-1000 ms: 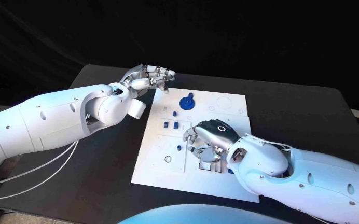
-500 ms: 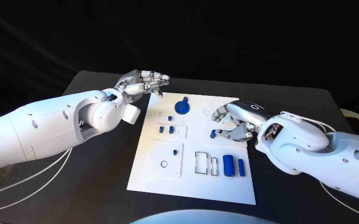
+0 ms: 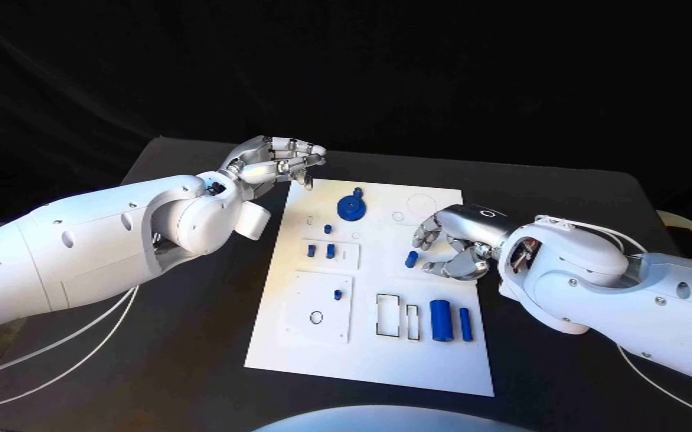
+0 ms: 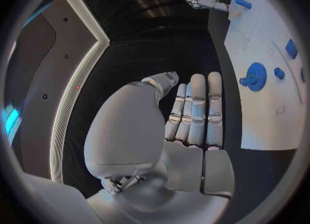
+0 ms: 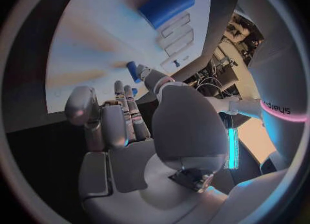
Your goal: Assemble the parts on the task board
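Head view gives me the task board (image 3: 289,337) mid-worktop, right robot hand (image 3: 450,247) reaching for a small blue part (image 3: 411,259) over the board's right side, while left wrist view shows left robot hand (image 4: 194,113) flat, fingers together, empty, off the board's far-left corner.

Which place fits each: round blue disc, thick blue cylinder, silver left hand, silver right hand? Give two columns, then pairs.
1 round blue disc
2 thick blue cylinder
3 left hand
4 right hand

a at the white task board's right edge
b board's far end
c at the board's far left corner
d board's near end

Pairs: 1-b, 2-d, 3-c, 4-a
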`<state>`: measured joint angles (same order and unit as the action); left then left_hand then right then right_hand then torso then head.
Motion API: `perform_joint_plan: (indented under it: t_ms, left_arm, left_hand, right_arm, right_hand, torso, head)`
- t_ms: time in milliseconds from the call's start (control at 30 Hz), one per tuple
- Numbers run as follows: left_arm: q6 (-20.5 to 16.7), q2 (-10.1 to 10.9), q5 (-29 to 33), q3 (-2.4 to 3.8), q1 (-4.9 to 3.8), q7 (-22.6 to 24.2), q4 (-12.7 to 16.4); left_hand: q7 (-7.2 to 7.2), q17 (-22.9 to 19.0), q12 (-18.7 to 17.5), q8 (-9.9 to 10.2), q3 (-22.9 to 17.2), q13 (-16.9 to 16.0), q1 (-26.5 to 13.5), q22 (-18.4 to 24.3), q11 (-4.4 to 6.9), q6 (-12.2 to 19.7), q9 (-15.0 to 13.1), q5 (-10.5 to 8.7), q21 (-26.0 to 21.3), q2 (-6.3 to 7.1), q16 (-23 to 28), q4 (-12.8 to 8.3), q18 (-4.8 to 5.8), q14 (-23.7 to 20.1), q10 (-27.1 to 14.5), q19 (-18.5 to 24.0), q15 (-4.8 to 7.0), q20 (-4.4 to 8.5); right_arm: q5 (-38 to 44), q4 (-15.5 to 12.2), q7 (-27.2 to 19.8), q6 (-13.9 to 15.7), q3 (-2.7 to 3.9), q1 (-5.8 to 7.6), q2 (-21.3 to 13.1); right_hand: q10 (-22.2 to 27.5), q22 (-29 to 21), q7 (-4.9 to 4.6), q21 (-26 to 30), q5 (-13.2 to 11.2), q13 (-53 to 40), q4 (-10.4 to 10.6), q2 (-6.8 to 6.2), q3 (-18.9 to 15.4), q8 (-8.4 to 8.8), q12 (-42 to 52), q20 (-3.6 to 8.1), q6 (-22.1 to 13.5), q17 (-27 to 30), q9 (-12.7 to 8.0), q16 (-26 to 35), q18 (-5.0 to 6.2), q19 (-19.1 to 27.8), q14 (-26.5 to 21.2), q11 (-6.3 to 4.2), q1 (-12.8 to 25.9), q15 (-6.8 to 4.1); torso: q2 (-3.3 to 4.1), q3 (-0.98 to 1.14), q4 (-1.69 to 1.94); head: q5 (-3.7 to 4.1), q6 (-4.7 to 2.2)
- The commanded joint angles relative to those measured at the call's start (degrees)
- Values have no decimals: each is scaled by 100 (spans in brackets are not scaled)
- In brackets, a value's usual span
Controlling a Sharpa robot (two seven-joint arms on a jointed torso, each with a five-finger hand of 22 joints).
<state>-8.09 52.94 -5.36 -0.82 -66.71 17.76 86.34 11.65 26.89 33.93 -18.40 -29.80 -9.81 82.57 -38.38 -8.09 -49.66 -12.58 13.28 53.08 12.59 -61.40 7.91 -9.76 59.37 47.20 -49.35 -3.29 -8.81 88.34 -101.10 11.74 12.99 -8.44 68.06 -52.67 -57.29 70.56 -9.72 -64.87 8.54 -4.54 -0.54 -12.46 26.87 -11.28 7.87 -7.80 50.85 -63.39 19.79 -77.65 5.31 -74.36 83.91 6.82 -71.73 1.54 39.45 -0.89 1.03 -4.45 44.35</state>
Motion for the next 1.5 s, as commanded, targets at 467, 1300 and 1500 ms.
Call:
perform_joint_plan:
  t_ms: [467,1300,1500]
  left_arm:
    - [113,8,28,4,-3,33,19]
    - [126,37,28,4,-3,19,35]
    - [125,39,28,4,-4,18,34]
  left_hand:
    - [5,-8,-7,23,13,8,25,7,-8,38,1,9,-40,-21,32,-27,-75,-17,-62,-14,-45,-34]
    - [5,-8,-7,23,13,8,25,7,-8,38,1,9,-40,-21,32,-27,-75,-17,-62,-14,-45,-34]
    - [5,-8,-7,23,13,8,25,7,-8,38,1,9,-40,-21,32,-27,-75,-17,-62,-14,-45,-34]
  right_arm:
    - [9,180,-58,92,-24,-145,323]
    - [228,225,22,458,-26,-184,413]
    - [236,189,66,673,-25,-189,379]
  right_hand:
    - [-426,314,3,-381,-123,54,70,264,316,-29,283,57,249,-201,-1,-155,-2,-310,136,-73,-174,-22]
    - [-1051,593,208,-667,-540,-1,42,569,874,-411,469,196,862,-295,203,-253,-67,-493,170,-282,-258,-187]
    - [-1085,607,219,-680,-547,-9,27,597,892,-451,478,211,876,-302,233,-257,-70,-501,173,-296,-269,-201]
  torso:
    - [0,0,-1]
    - [-4,-5,2]
    - [-8,-3,1]
  head:
    - [-13,22]
    - [-5,29]
    - [2,30]
